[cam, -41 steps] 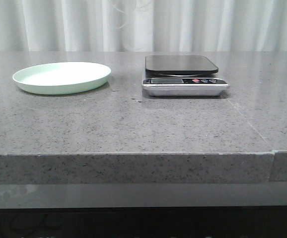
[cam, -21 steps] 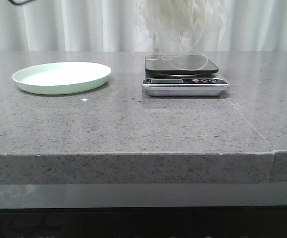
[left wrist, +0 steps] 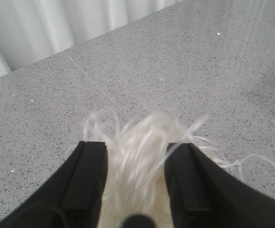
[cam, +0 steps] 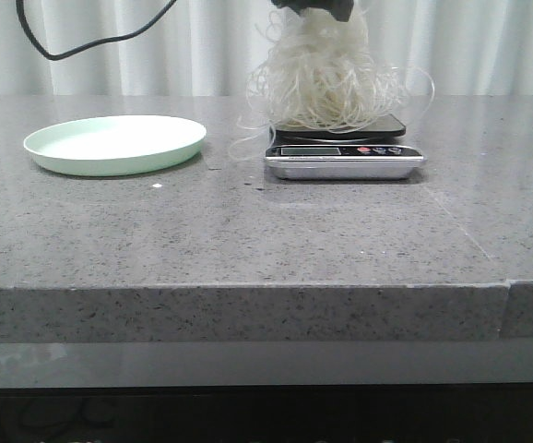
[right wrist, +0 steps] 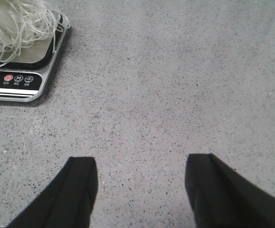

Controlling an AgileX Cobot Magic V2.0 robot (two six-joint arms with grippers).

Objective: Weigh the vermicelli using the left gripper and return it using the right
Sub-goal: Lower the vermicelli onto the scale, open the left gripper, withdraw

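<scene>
I am at the weighing step. My left gripper (left wrist: 135, 178) is clamped on the top of the vermicelli (cam: 326, 83), and the bottom of the tangle rests on the black pan of the scale (cam: 344, 152), a few strands spilling over its edge. The green plate (cam: 114, 144) sits bare, well apart. Next I judge I must let go and lift clear without dragging strands. My right gripper (right wrist: 142, 190) hangs spread and empty over the table (right wrist: 175, 95) beside the scale.
</scene>
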